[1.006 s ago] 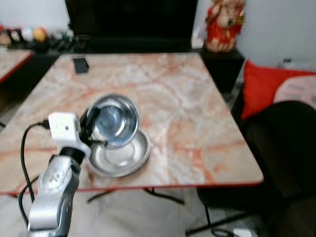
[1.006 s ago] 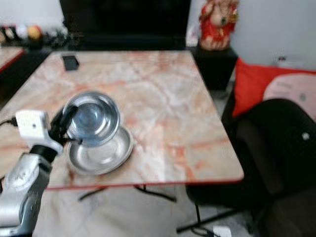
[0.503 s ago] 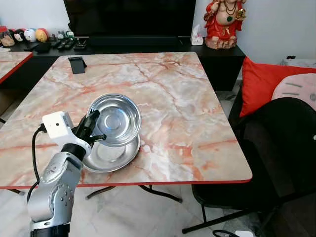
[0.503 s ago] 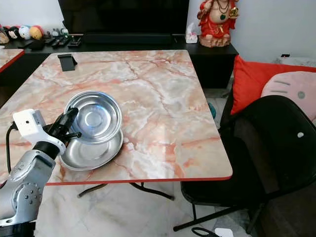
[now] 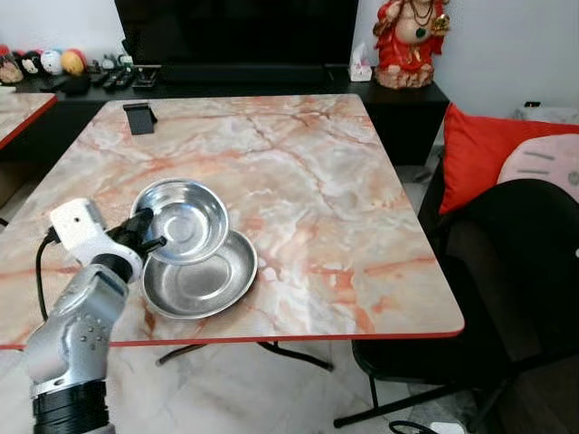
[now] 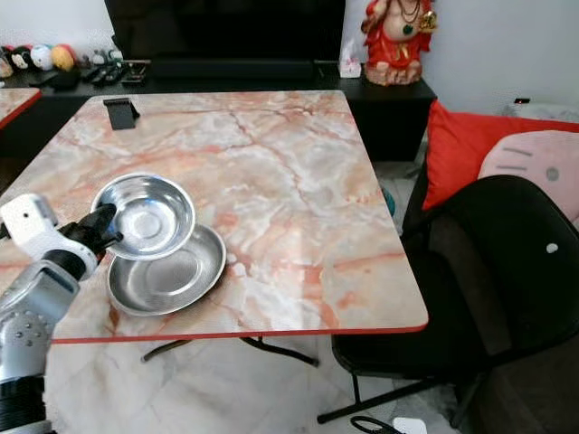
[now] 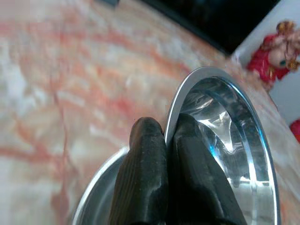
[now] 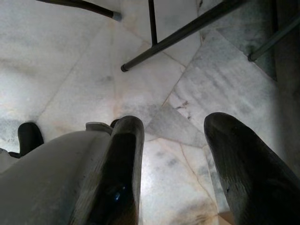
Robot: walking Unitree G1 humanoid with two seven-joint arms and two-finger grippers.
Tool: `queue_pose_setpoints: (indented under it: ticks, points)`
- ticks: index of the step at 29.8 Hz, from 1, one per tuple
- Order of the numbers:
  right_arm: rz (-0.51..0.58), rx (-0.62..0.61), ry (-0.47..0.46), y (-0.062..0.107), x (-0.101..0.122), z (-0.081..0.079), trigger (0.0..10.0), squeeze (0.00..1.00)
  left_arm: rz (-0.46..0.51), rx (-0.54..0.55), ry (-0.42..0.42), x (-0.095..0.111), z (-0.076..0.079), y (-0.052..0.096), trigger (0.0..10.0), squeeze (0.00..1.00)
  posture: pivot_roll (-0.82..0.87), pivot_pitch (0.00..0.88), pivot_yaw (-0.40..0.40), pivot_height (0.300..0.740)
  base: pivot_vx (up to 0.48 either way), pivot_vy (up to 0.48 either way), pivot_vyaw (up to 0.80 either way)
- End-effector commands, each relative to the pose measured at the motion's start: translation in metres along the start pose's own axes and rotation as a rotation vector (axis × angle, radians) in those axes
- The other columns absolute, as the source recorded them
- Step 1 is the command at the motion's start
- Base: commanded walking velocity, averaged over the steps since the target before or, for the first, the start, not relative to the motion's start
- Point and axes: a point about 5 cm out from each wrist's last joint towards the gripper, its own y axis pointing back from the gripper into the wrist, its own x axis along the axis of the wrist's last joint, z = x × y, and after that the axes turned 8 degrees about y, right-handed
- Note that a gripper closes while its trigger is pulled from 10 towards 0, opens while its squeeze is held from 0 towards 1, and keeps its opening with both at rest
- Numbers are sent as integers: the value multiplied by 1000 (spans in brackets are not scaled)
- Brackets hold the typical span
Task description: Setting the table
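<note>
— What's on the marble table (image 5: 308, 163)?
— A wide steel plate (image 5: 201, 280) near the front edge, and a smaller steel bowl (image 5: 184, 220) tilted over its far-left rim.
— Who holds the bowl?
— The left gripper (image 5: 145, 233) — its fingers (image 7: 145, 187) are clamped on the bowl's rim, one inside, one outside.
— And the right gripper (image 8: 171, 154)?
— Hanging over the floor tiles, fingers spread apart.

Left tool (image 7: 165, 140) pinching steel bowl (image 7: 234, 140) rim, steel plate (image 7: 96, 190) beneath, marble table (image 7: 61, 89)
</note>
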Motion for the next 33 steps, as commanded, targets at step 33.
queue_pose_setpoints:
  ticks: [33]
  points:
    - [-7,2,14,0,-2,0,10000,0,-171,2,51,-22,0,-6,10000,0,-39,0,10,732,0,0,0]
